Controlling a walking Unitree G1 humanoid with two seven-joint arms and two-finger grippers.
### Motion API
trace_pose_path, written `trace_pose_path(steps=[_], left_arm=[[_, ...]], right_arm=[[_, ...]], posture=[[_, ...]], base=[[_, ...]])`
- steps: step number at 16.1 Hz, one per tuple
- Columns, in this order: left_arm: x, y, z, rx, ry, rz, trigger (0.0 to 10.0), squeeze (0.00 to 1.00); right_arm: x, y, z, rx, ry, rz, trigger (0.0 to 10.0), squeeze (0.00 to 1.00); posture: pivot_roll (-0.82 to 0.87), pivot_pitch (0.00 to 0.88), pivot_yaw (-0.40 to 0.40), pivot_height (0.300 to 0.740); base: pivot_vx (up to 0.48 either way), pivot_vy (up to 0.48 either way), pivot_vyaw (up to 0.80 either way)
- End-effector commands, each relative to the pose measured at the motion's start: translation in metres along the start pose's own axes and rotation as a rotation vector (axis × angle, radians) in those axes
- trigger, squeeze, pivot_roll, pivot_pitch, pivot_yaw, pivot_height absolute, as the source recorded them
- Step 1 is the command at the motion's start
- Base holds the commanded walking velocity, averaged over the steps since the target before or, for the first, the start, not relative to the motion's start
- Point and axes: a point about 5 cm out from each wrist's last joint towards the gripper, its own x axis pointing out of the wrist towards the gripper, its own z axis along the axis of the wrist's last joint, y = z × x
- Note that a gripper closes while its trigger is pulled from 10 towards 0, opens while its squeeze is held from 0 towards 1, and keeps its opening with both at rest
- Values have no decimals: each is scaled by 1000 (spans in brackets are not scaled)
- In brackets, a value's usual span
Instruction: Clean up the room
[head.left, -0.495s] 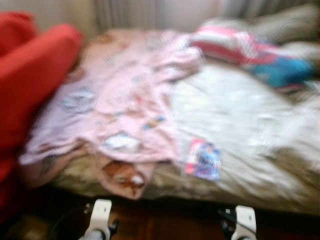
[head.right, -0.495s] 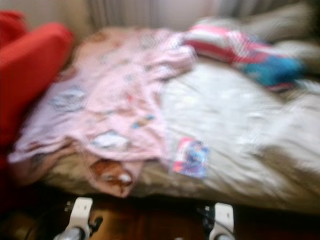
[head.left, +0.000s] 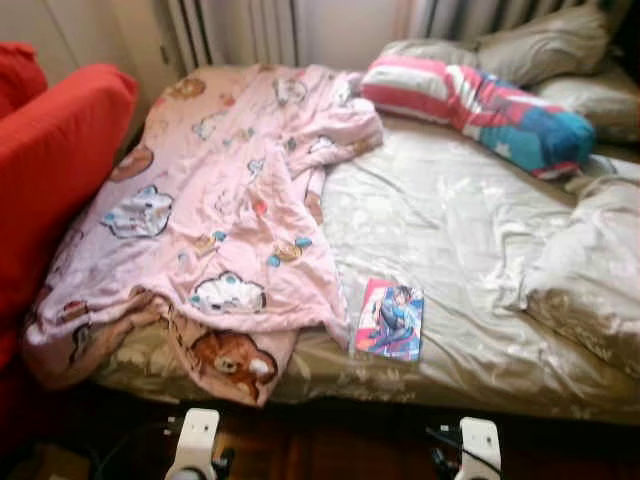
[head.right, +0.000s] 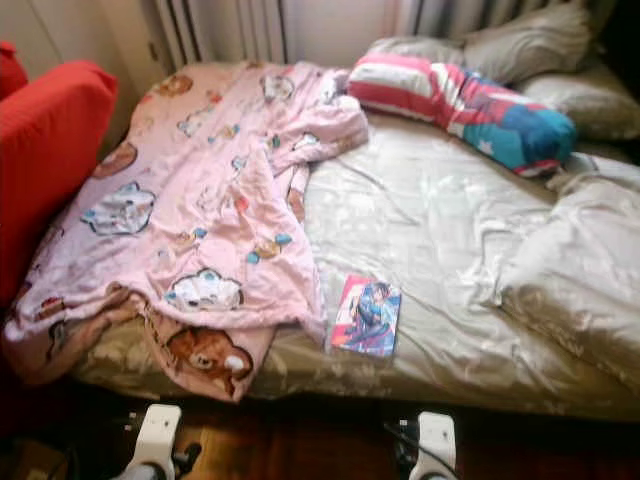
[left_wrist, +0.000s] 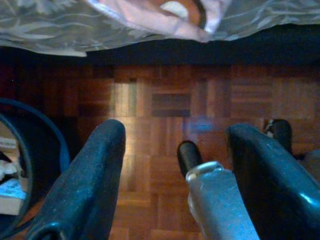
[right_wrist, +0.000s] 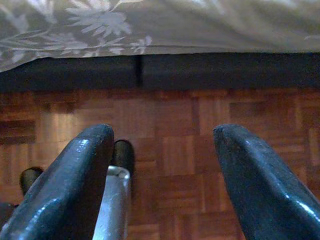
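Red armchair (head.left: 55, 160) at left, touching bed's side. Grey-white curtain hanging at bed's far side, pale wall beside it. Grey-striped curtain (head.left: 470, 15) at upper right. Two beige pillows (head.left: 520, 45) at bed's far end, third (head.left: 600, 95) just beside them at right edge. Dark parquet floor (left_wrist: 165, 100) below bed, reddish-brown blocks in alternating directions. Dark round bin (left_wrist: 30, 165) on floor near bed edge, blue rim, pale scraps inside. Black bed base (right_wrist: 150, 70) under floral-patterned sheet edge (right_wrist: 100, 30).
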Motion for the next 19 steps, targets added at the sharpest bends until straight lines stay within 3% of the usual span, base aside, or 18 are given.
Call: trace_pose_path(steps=[1, 8, 14, 19], left_arm=[[-2, 1, -10, 13, 40, -4, 10000, 0], [-3, 0, -11, 1, 41, 0, 10000, 0], [-2, -1, -10, -3, 37, 2, 10000, 0], [-3, 0, -13, -5, 39, 2, 10000, 0]], right_arm=[[-1, -1, -5, 6, 13, -5, 10000, 0], [-1, -3, -5, 17, 12, -13, 10000, 0], [-2, -3, -6, 10, 22, -9, 10000, 0], [-2, -3, -4, 20, 1, -10, 10000, 0]], posture=[[58, 128, -12, 740], [55, 159, -14, 740], [55, 164, -15, 740], [53, 172, -14, 740]], base=[[0, -315, 0], [0, -314, 0], [0, -312, -695], [0, -299, 0]])
